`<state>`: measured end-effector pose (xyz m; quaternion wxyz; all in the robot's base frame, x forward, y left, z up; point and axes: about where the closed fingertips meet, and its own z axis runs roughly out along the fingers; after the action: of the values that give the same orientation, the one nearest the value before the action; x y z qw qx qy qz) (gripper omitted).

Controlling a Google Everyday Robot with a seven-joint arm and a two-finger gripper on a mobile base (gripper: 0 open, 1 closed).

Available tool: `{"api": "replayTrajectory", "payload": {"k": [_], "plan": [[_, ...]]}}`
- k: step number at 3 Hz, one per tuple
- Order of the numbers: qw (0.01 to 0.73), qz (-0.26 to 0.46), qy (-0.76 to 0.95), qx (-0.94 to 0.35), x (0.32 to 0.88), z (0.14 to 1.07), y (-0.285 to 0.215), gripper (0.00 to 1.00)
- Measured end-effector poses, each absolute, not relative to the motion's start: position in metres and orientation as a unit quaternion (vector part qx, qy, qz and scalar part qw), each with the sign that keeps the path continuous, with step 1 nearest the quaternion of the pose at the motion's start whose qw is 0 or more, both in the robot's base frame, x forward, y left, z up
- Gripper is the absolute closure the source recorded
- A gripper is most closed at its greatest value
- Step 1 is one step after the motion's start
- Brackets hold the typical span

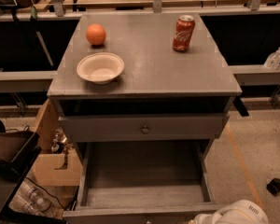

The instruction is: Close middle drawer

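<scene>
The middle drawer (142, 174) is a grey wooden drawer pulled far out toward me from the grey cabinet. Its long shallow box is empty, and its low front (130, 214) runs along the bottom edge of the view. Above it, the taller top drawer front (107, 127) with a round knob (144, 129) stands slightly out. A white rounded part of my arm (235, 213) shows at the bottom right, beside the middle drawer's front right corner. My gripper itself is out of view below the frame.
On the cabinet top (154, 64) stand an orange (96, 34), a white bowl (100, 68) and a red soda can (183, 33). A cardboard box (53, 167) and a dark bin (9, 148) sit left of the cabinet. Wooden benches run behind.
</scene>
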<state>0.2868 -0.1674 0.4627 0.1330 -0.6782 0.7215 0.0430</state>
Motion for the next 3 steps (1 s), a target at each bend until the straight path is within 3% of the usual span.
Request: {"api": "replayTrajectory", "payload": {"k": [2,3], "plan": [[0.13,0.017,0.698,-0.704,0.367,0.412,-0.187,1.0],[0.13,0.017,0.698,-0.704,0.364,0.413,-0.187,1.0]]}}
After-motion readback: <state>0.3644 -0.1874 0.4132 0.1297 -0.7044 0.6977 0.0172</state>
